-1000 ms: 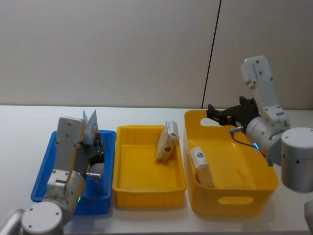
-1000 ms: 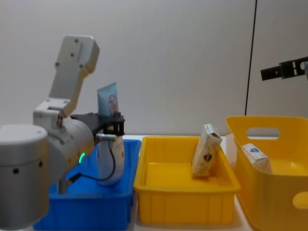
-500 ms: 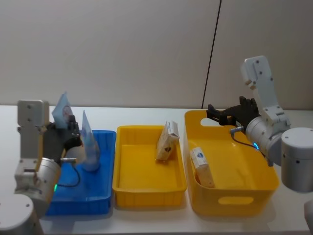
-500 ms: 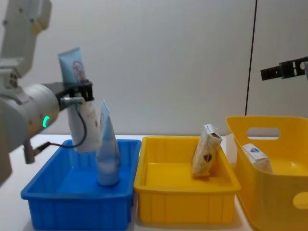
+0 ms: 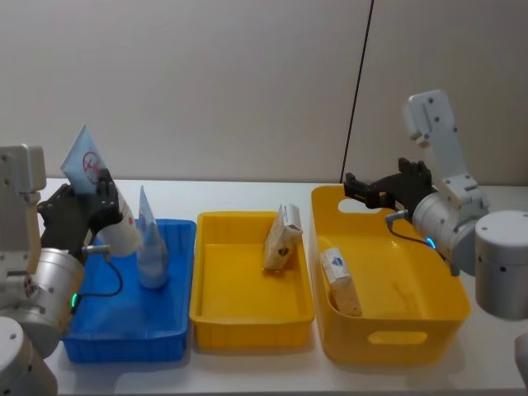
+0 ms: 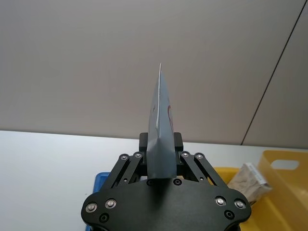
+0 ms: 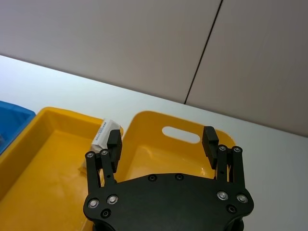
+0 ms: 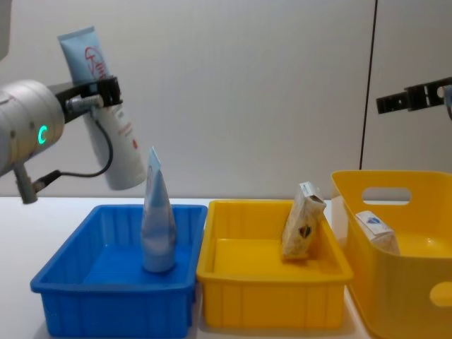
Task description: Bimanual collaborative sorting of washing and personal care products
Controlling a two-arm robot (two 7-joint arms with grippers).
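One pale bluish-white tapered squeeze tube is pinched mid-body between my left gripper's fingers, above the ten o'clock corner of the blue plastic bin. From the chest, its long axis leans, with the flat crimped tip toward eleven o'clock and the rounded cap end toward five. I judge this the carrying step. Next I must choose its bin and lower it cap-first, clear of the second tube standing crimp-up in that bin. At three o'clock my right gripper hovers spread and empty over the tall yellow bin holding the white carton with blue emblem.
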